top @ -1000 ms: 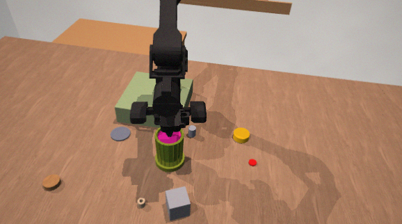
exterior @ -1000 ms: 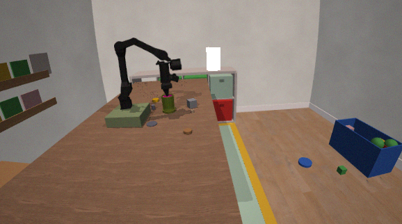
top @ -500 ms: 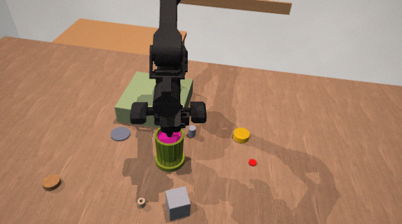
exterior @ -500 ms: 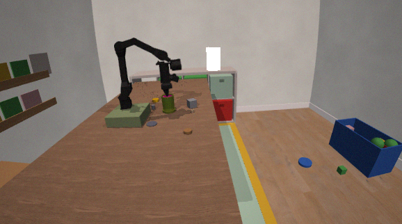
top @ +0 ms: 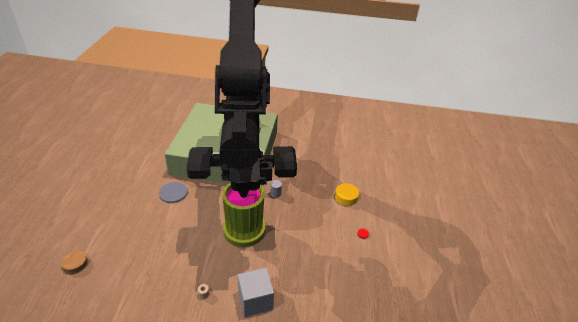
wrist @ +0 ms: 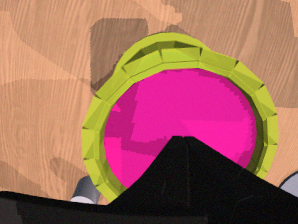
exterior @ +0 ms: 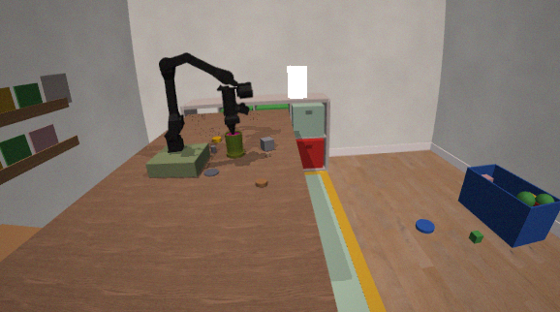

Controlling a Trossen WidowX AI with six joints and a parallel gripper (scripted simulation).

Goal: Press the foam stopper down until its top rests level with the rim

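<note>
A ribbed green jar (top: pixel 243 217) stands upright on the table, also seen in the exterior view (exterior: pixel 234 145). A magenta foam stopper (top: pixel 243 199) fills its mouth; in the wrist view the stopper (wrist: pixel 180 129) lies inside the yellow-green rim (wrist: pixel 100 123), its top at or slightly below the rim. My gripper (top: pixel 244 191) is shut and empty, pointing straight down, with its tip on the stopper's top near the middle.
A green base block (top: pixel 220 140) sits behind the jar. Close by are a small grey cylinder (top: pixel 276 188), a grey disc (top: pixel 173 192), a yellow puck (top: pixel 347 194), a red dot (top: pixel 363 233), a grey cube (top: pixel 255 292), a small ring (top: pixel 202 291) and a brown disc (top: pixel 74 261).
</note>
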